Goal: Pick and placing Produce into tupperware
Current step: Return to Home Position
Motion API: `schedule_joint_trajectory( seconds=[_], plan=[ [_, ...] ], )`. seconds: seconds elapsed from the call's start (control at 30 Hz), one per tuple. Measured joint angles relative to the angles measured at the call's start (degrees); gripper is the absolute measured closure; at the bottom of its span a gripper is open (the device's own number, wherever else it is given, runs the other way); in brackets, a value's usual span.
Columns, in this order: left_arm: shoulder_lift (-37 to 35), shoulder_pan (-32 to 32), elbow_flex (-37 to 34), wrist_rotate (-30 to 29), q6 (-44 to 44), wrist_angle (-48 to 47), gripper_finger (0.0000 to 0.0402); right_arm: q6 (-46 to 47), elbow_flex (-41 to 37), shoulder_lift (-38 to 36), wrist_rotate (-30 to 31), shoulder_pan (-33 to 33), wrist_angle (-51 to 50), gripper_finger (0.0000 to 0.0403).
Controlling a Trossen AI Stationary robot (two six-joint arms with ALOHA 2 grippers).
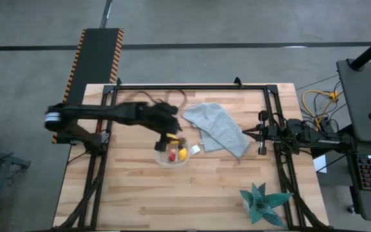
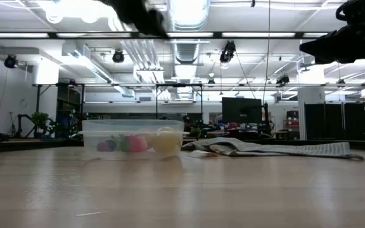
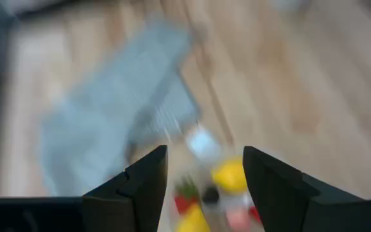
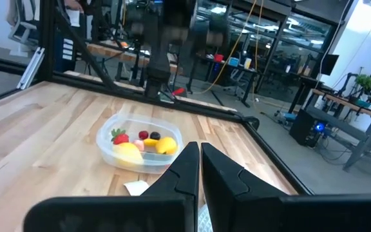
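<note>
Produce (image 4: pixel 143 143) inside tupperware (image 4: pixel 103 143), left jaws spread above it, right jaws pressed together near cloth (image 1: pixel 221 129)

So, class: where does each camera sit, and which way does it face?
High: above the table, facing straight down; both arms show, left tool over the tupperware.
Low: at table-top height, facing level across; arm parts at top.
Left wrist: on that arm, facing down past its open fingers.
Right wrist: on that arm, facing across the table past the shut right tool.
Shared: every view shows the produce.
</note>
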Motion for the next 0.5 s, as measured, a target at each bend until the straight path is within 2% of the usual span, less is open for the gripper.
schedule_joint_trajectory(
  seconds=[0.27, 0.5],
  plan=[
    [-18.91, -1.72, -2.24, -0.76, 0.70, 5.12, 0.0254, 3.00, 0.00, 0.04, -0.01, 0.00, -0.36, 0.0394],
    [-32.30, -1.98, -11.81, -2.14, 0.74, 7.60, 0.0334, 4.05, 0.00, 0.04, -0.04, 0.02, -0.36, 0.0394]
  ],
)
